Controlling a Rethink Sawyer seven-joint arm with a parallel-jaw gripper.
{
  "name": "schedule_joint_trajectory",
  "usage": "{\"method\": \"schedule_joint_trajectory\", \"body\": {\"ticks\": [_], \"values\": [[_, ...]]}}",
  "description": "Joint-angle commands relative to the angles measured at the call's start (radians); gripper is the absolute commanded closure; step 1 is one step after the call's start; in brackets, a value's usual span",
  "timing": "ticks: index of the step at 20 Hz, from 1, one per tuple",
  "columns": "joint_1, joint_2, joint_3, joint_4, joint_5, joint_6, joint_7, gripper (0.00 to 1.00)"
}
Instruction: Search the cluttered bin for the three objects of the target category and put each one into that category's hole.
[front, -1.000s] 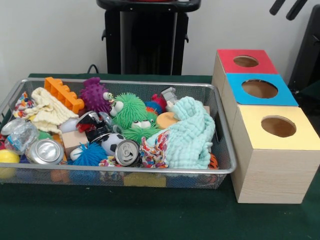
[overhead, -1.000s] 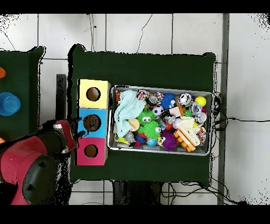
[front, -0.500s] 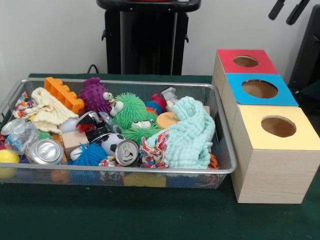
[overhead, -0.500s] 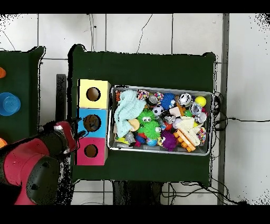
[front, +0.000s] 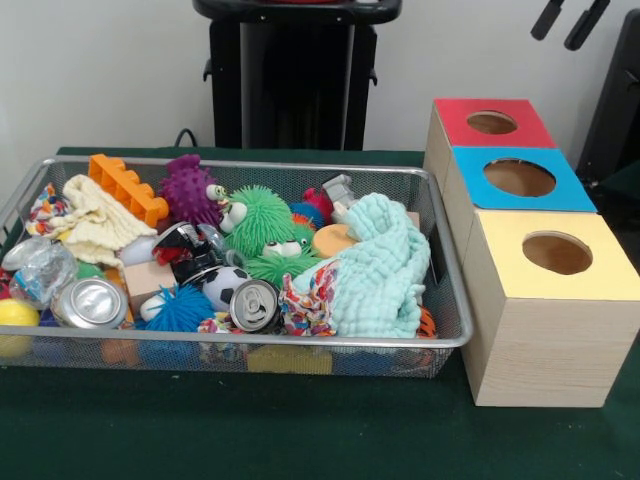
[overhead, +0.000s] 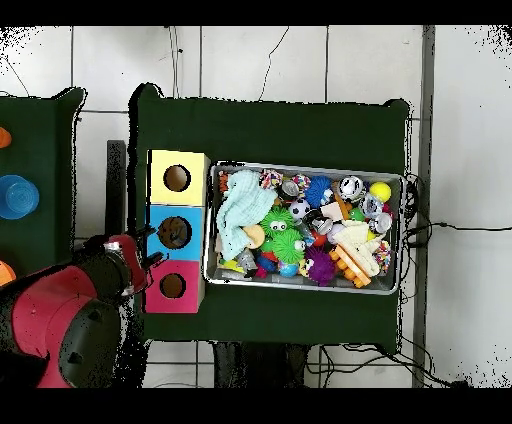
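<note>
- Search step: end effector (front: 567, 22) up by the boxes, off the bin (front: 452, 330); prongs apart, holding nothing.
- One clear bottle (front: 40, 270) visible at bin's end farthest from the boxes.
- Next, prob: travel across the bin, grasp it, carry to red box hole (front: 491, 122).

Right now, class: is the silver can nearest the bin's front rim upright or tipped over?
Tipped: the silver can lies on its side, pull-tab end facing the front camera.

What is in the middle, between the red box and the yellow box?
The blue-topped box sits between the red-topped box and the yellow-topped box, touching both in one row. Both views show this.
</note>
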Motion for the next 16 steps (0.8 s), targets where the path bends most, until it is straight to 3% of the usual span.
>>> {"method": "schedule_joint_trajectory", "body": {"ticks": [1, 9, 16], "values": [[-0.057, -0.057, 0.173, 0.102, -0.069, -0.016, -0.064, 0.00], [-0.098, -0.113, 0.214, 0.133, -0.106, -0.030, -0.104, 0.00], [-0.101, -0.100, 0.223, 0.118, -0.150, -0.045, -0.055, 0.00]]}}
